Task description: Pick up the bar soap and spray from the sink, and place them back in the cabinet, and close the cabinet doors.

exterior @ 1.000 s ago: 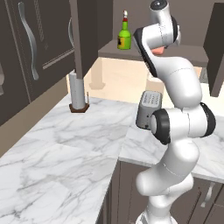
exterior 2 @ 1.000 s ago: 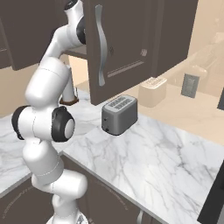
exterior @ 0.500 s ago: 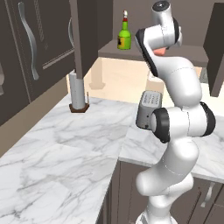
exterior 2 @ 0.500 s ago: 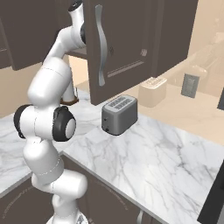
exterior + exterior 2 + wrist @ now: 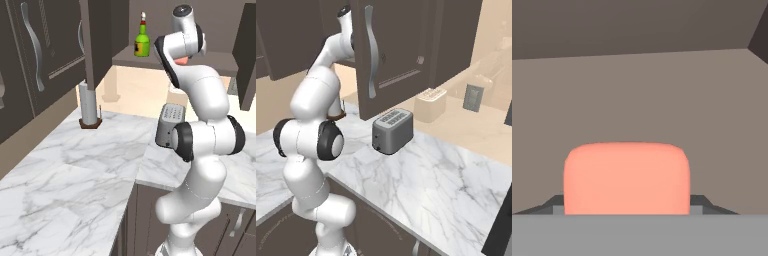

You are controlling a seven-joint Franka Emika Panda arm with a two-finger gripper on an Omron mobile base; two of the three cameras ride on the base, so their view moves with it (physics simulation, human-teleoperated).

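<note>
My gripper (image 5: 627,201) is shut on the bar soap (image 5: 627,175), a salmon-pink block held between the two dark finger tips. It is inside the cabinet (image 5: 637,95), facing the brown back wall. In the left base view the arm reaches up to the shelf (image 5: 220,62), and a bit of the bar soap (image 5: 183,61) shows behind the wrist. The spray (image 5: 142,42) stands upright on the shelf's left end. Both cabinet doors stand open: the left door (image 5: 95,40) is seen edge-on and the right door (image 5: 398,50) has a curved silver handle. The sink is out of view.
A grey toaster (image 5: 392,131) sits on the marble counter (image 5: 75,170) under the right door. A paper towel roll (image 5: 89,104) stands below the left door. A beige reflection of the toaster is in the wall. Dark cabinets (image 5: 35,55) line the left side.
</note>
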